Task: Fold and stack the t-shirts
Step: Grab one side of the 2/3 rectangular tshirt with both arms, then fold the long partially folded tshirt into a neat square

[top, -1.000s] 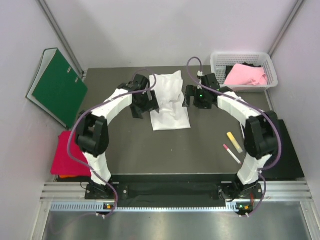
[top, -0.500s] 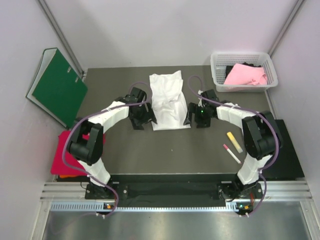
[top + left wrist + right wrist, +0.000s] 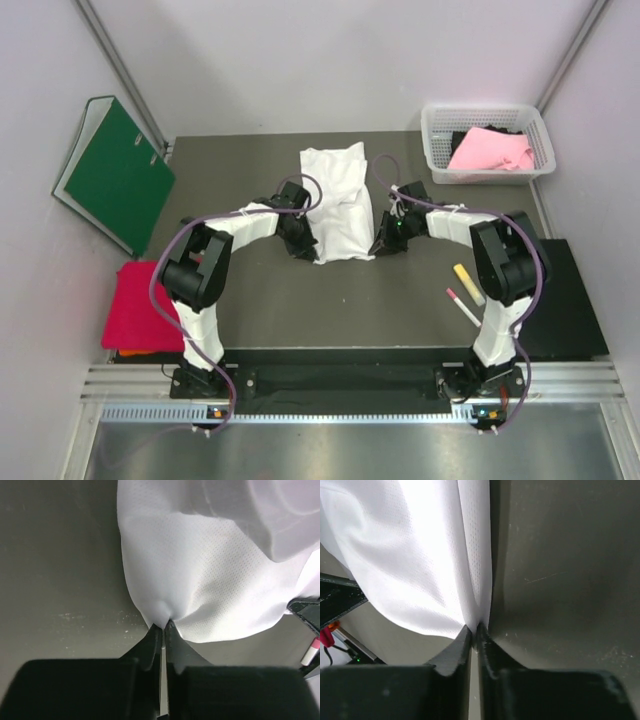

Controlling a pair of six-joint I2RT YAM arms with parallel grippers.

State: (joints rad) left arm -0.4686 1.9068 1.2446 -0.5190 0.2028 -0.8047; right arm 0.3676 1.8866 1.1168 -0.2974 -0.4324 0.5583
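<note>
A folded white t-shirt (image 3: 338, 200) lies on the dark table, long side running away from me. My left gripper (image 3: 311, 249) is shut on its near left corner; in the left wrist view the white t-shirt (image 3: 200, 575) puckers where the left gripper (image 3: 163, 626) pinches it. My right gripper (image 3: 378, 246) is shut on the near right corner, the white t-shirt (image 3: 415, 555) drawn into the right gripper (image 3: 474, 627). A light pink t-shirt (image 3: 490, 150) is bunched in the white basket (image 3: 436, 168). A crimson-red t-shirt (image 3: 135, 308) lies folded at the table's left.
A green binder (image 3: 112, 172) leans against the left wall. A yellow marker (image 3: 468, 284) and a pink-and-white marker (image 3: 463, 308) lie on the table at the right. A black mat (image 3: 578, 310) sits at the right edge.
Both grippers moved down along the shirt's sides to its near corners and shut on the cloth. The shirt's near edge has drawn in slightly between them.
</note>
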